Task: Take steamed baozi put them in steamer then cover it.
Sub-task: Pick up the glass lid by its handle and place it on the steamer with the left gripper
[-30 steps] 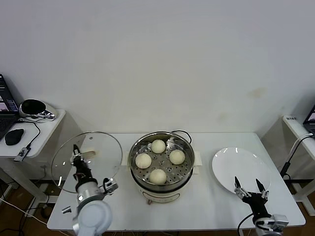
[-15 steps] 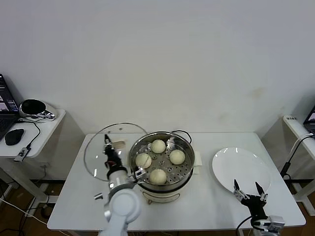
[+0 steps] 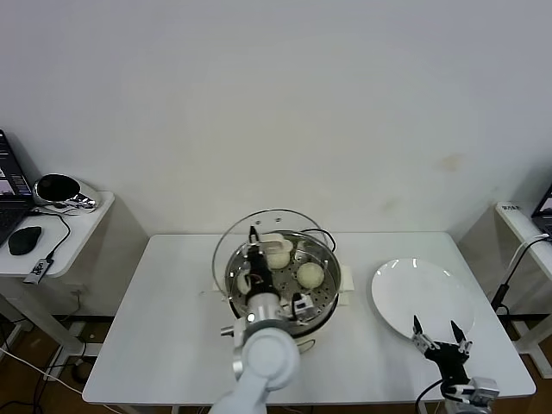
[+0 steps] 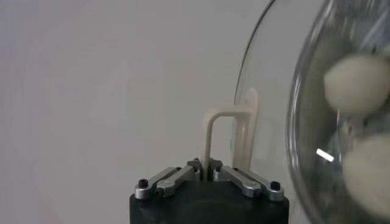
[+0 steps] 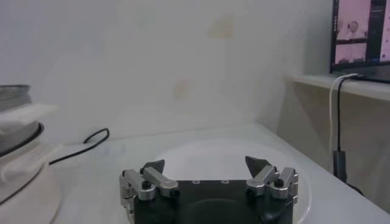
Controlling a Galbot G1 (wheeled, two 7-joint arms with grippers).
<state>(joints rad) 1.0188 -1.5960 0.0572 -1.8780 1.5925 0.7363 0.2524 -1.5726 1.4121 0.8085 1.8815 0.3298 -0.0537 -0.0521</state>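
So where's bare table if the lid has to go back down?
Widest bare table is on the robot's left of the steamer. The right side is taken by the white plate and right gripper; the left gripper holds the lid over the steamer.

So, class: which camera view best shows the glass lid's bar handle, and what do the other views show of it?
The left wrist view: the cream bar handle fills the middle, pinched in the left gripper's shut jaws. The head view shows it small, above the steamer. The right wrist view shows none of it.
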